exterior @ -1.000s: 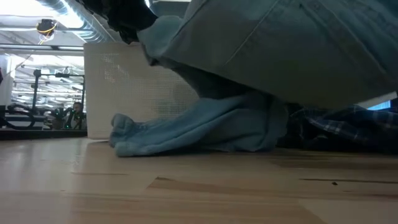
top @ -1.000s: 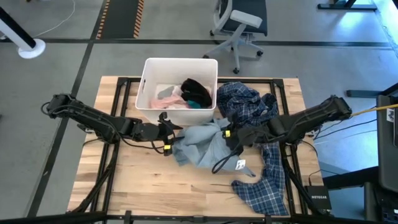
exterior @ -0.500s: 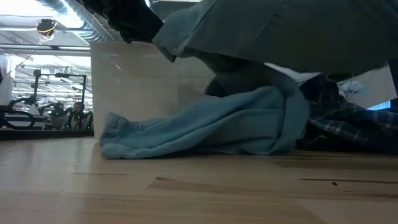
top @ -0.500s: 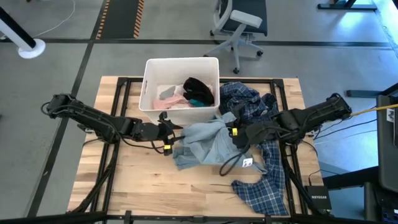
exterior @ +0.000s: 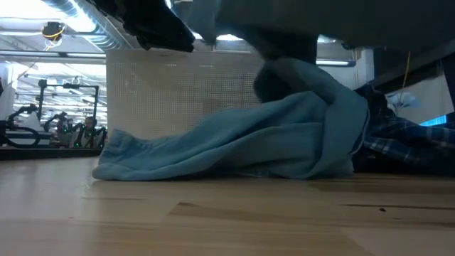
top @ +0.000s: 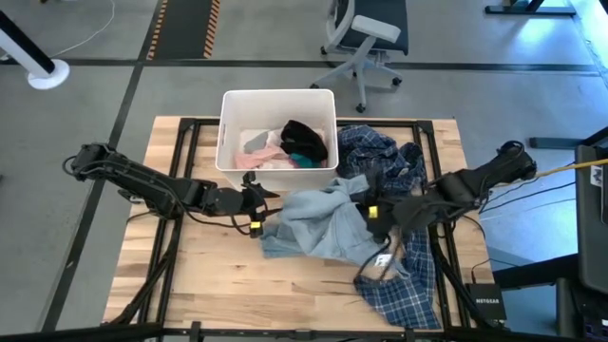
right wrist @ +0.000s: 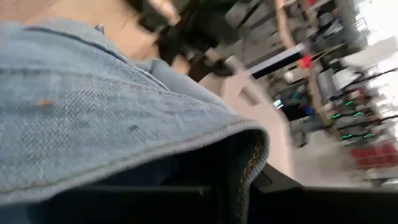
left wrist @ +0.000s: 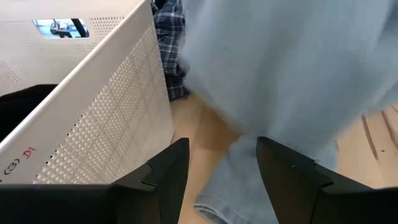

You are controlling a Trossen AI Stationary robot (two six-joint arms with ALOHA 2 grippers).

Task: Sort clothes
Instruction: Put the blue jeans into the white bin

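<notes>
On the wooden worktop (top: 218, 275), near its middle, the grey-blue top (top: 318, 220) lies spread in a rumpled heap, one part lifted toward the right arm. The right hand (top: 378, 211) sits at the garment's right edge with its fingers closed on the fabric; the right wrist view is filled with blue cloth and a stitched hem bunched right in front of the camera. The left hand (top: 255, 204) hovers just beside the top's left edge, in front of the white bin (top: 229, 123), its two dark fingers (left wrist: 163, 180) spread apart with nothing between them; in the left wrist view the blue fabric hangs beyond them, next to the bin's perforated wall.

Behind and to the right of the top, the blue-white plaid shirt (top: 380, 157) is piled against the bin's right side, and more of the plaid trails down the right of the worktop to its front edge. Inside the bin lie a pink piece (top: 258, 159), a teal piece (top: 302, 158) and a black piece (top: 302, 135).

From the low view, the top drapes down to the wood, its lower edge resting flat.
</notes>
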